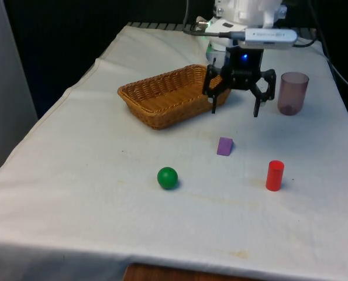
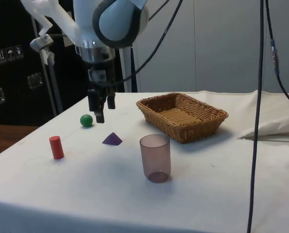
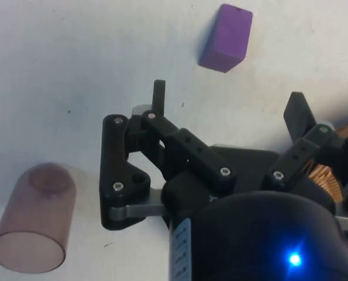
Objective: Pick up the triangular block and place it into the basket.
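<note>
Gripper (image 1: 235, 105), jaws apart and empty, hangs above the cloth beside the wicker basket (image 1: 162, 93); your purple triangular block (image 1: 224, 146) lies nearer the front camera, below it.

White arm (image 2: 116, 19), black tool (image 1: 238, 104) (silver screws).

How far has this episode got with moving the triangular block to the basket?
Nothing looks done yet: the purple triangular block lies on the white cloth, apart from the wicker basket, which holds nothing. In hand: the gripper hangs open above the cloth between basket and block, gripping nothing. Left: descend on the block, grasp it, lift it and drop it in the basket.
</note>
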Controlling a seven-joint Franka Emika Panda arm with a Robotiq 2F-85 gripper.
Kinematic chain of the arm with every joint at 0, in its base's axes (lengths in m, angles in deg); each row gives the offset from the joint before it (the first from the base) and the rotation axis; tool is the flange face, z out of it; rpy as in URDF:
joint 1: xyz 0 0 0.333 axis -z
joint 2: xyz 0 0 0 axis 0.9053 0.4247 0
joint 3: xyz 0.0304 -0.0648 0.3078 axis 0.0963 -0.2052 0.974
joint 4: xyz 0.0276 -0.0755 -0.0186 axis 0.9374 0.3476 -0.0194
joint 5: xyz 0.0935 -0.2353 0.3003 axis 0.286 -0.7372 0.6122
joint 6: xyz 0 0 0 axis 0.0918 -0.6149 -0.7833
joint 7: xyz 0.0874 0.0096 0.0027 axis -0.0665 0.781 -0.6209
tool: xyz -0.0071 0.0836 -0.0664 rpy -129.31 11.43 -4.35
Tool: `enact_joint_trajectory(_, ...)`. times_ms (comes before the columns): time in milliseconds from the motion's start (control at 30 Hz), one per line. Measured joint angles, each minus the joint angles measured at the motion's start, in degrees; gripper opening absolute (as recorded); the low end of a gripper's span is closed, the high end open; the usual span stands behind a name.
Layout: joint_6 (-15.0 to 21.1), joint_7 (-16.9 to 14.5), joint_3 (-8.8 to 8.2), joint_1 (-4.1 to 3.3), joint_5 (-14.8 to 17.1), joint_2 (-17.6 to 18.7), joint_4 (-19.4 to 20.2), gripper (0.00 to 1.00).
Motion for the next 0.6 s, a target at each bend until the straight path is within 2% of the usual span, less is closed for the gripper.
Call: enact_joint_trajectory(600, 3.7, 0.7, -0.17, 0.69, 1.3, 2.9, 0.7, 1.00)
